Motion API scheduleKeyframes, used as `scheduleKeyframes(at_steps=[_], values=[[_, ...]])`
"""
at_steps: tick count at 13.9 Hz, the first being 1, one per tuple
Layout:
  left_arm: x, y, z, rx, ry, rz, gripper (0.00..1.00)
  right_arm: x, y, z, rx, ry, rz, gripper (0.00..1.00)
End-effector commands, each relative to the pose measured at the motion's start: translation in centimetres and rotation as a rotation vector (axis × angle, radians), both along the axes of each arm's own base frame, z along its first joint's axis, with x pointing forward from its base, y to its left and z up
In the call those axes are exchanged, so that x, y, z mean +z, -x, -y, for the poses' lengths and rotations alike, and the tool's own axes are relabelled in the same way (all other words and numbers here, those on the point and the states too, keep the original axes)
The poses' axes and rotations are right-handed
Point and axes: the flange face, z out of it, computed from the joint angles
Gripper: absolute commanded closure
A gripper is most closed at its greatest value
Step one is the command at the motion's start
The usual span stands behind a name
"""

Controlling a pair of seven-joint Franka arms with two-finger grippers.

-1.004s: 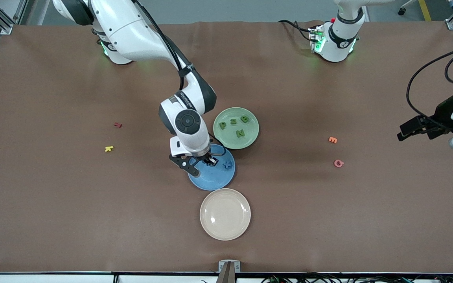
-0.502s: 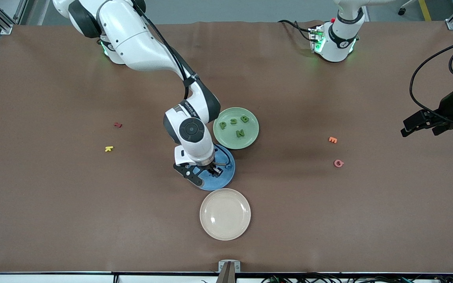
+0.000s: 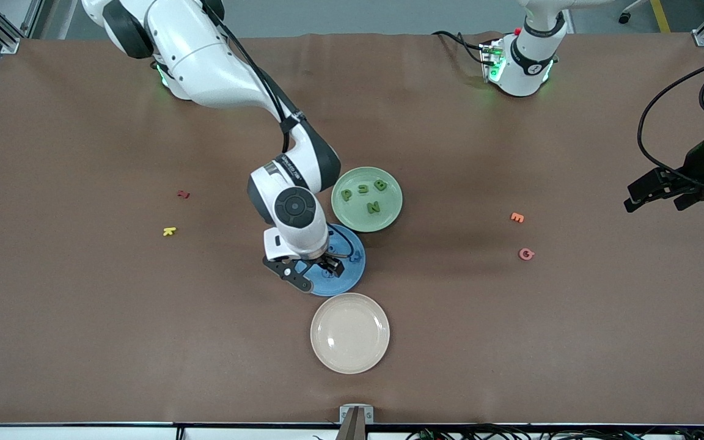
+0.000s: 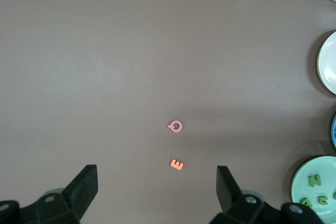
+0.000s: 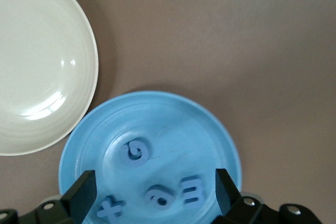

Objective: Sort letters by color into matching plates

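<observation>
4 small flat blue foam letters lie in the round blue plate under the wide-open right gripper; light, soft, best pinched across thin edges; left gripper waits, spread wide.

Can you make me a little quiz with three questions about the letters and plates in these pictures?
1. True or false: the green plate holds four green letters.
2. Which plate is the right gripper over? A) cream plate B) blue plate C) green plate
3. Fill in: the right wrist view shows ____ blue letters lying in the blue plate.

Key:
1. True. P, u, B and N lie in it.
2. B. Its open fingers hang over the blue plate, holding nothing. The left gripper waits open near the left arm's end of the table, over bare table near the orange E and pink letter.
3. Four.
</observation>
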Motion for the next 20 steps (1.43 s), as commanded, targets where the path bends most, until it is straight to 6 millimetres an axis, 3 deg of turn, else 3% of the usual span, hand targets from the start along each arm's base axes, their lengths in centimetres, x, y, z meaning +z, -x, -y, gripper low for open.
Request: scheduleKeyframes(at_steps=[1, 4, 9, 11, 14, 17, 20], values=[[0.7, 2.0, 0.3, -0.006, -0.020, -0.002, 0.01, 5.0, -1.4, 6.0, 0.096, 0.011, -0.088, 0.00], [0.3, 2.8, 0.4, -0.015, -0.022, -0.012, 0.01, 9.7, -2.1, 13.9, 0.236, 0.009, -0.164, 0.00], [0.2, 2.5, 0.6, -0.019, -0.022, -0.007, 0.01, 15.5, -0.2, 28.0, 0.445, 0.017, -0.227, 0.00], [0.3, 2.5, 0.6, -0.019, -0.022, -0.006, 0.01, 18.8, 0.6, 33.1, 0.474, 0.017, -0.257, 0.00], [0.4, 2.6, 0.5, -0.018, -0.022, -0.003, 0.01, 21.8, 1.6, 40.4, 0.459, -0.017, -0.279, 0.00], [0.3, 2.5, 0.5, -0.018, -0.022, -0.006, 0.01, 24.7, 2.8, 45.4, 0.451, -0.043, -0.299, 0.00], [0.2, 2.5, 0.6, -0.016, -0.020, -0.007, 0.01, 26.3, 3.3, 46.8, 0.437, -0.067, -0.311, 0.00]])
